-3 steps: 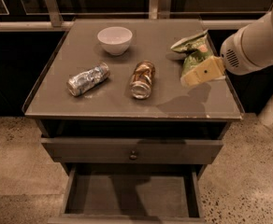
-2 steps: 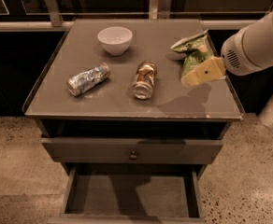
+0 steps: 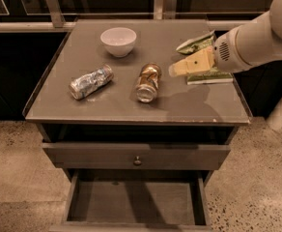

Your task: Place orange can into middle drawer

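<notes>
- On the tabletop [image 3: 107, 105], the orange can [image 3: 148, 82] lies on its side near the centre, one shiny end turned toward the front edge.
- To its right, the gripper [image 3: 176, 70] hangs above the surface and points at the can, near it but not touching.
- I cannot tell whether the gripper is released or clenched. It carries nothing, since the can rests free on the table.
- Around the can are a crinkled silver-blue can [image 3: 91, 81] well to its left, a white bowl [image 3: 118, 41] behind it, and a green bag [image 3: 199, 45] partly hidden behind the gripper.
- Below the closed drawer front with the round knob [image 3: 137, 161], the middle drawer [image 3: 136, 199] stands pulled out, its flat floor showing.
- By my reading, the step in hand is the approach to the grasp. Neither the pick-up nor the placing has begun.
- The next move calls for the gripper to come down and left so that it straddles the can across its round body, not its ends.
- A can on its side may roll at a sideways nudge, so a square approach looks wise.
- After the grasp, the arm would need to lift clear of the table edge and lower into the open drawer.
</notes>
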`<state>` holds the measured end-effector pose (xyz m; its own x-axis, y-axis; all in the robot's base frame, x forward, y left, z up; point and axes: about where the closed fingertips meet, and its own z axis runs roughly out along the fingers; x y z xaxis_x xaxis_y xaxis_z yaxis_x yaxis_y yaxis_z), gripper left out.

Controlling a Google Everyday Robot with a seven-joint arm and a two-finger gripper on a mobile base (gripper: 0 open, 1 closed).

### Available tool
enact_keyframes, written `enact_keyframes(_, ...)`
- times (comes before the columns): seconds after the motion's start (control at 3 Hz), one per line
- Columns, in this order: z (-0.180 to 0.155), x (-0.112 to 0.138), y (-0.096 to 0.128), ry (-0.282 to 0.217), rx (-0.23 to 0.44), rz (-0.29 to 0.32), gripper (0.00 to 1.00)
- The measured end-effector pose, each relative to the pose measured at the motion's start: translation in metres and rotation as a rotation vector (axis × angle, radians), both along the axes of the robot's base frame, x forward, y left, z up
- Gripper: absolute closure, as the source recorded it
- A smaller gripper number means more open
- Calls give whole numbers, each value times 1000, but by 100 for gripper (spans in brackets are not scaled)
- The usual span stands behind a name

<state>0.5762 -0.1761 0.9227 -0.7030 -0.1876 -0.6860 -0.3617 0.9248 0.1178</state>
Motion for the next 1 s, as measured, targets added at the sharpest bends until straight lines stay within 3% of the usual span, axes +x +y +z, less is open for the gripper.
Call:
enact_keyframes(0.33, -3, 23, 29, 47, 126, 12, 0)
enact_keyframes(1.0, -9, 24, 19, 25, 138, -38, 0)
